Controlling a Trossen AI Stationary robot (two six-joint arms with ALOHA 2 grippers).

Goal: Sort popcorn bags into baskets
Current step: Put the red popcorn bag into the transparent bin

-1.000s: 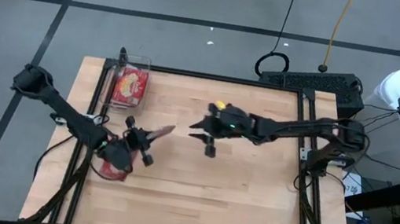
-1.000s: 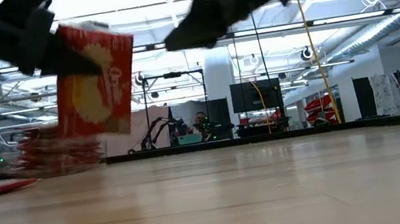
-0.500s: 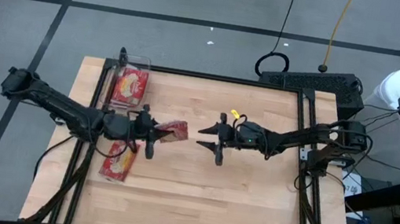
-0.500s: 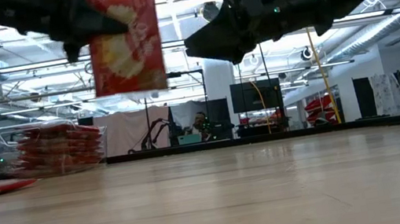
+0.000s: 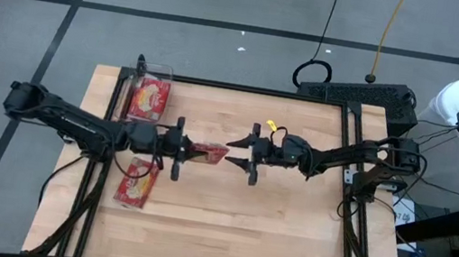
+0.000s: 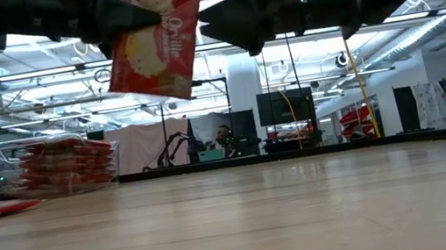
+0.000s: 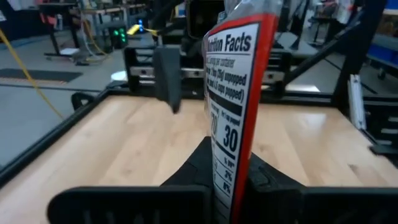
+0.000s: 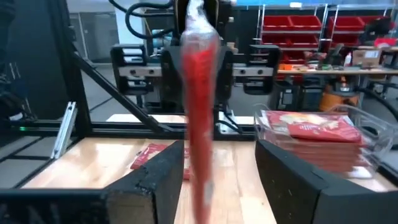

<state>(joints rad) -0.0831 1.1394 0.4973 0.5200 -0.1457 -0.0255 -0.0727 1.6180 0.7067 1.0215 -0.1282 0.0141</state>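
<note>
Wooden tabletop (image 5: 268,235) fills my high view, grey floor around it. At its far left corner I see the clear basket (image 5: 148,96) with red popcorn bags stacked inside, yellow picture up; low view shows that stack (image 6: 65,164) behind the see-through wall. Nearer me on the left, a loose bag (image 5: 136,183) lies flat on the wood. My left gripper (image 5: 183,148) reaches toward table centre, fingers clamped tight on one end of a held bag (image 5: 208,153), lifted off the table and standing on edge; left wrist view shows its nutrition label (image 7: 233,106). Right of it, my right gripper (image 5: 243,147) faces that bag with fingers (image 8: 155,177) spread wide, the bag's free end between them, not pinched.
</note>
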